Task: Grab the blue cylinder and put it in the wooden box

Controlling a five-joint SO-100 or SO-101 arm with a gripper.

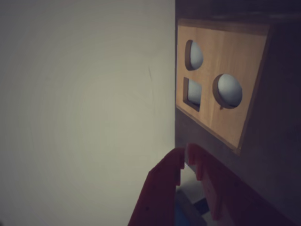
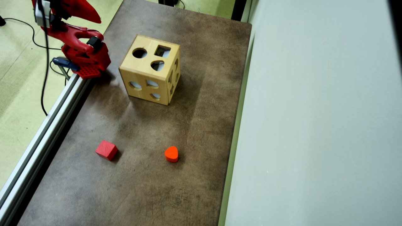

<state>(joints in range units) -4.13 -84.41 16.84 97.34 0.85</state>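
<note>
- Red plastic end effector (image 1: 186, 157) shows in both views, in the wrist view rising from the bottom edge; its two fingertips stand nearly together with a slim gap, and a bit of blue sits low between the fingers at the frame's bottom, too cut off to tell whether it is the blue cylinder or an arm part, so I cannot tell whether anything is clamped.
- Overhead view shows the red arm base (image 2: 83, 51) at the upper left, at the brown tabletop's (image 2: 194, 131) edge beside a metal rail (image 2: 44, 125); the fingers lie near the top of that view.
- Large light-wood box (image 2: 150, 73) with cut-out holes stands on the tabletop just right of the arm base; the wrist view shows only one holed face (image 1: 221, 80), dim and tilted.
- Small red cube (image 2: 106, 150) and orange-red heart-shaped block (image 2: 171, 154) lie well apart on the near tabletop, seen only from overhead.
- Pale wall (image 2: 314, 125) fills the right of the overhead view.
</note>
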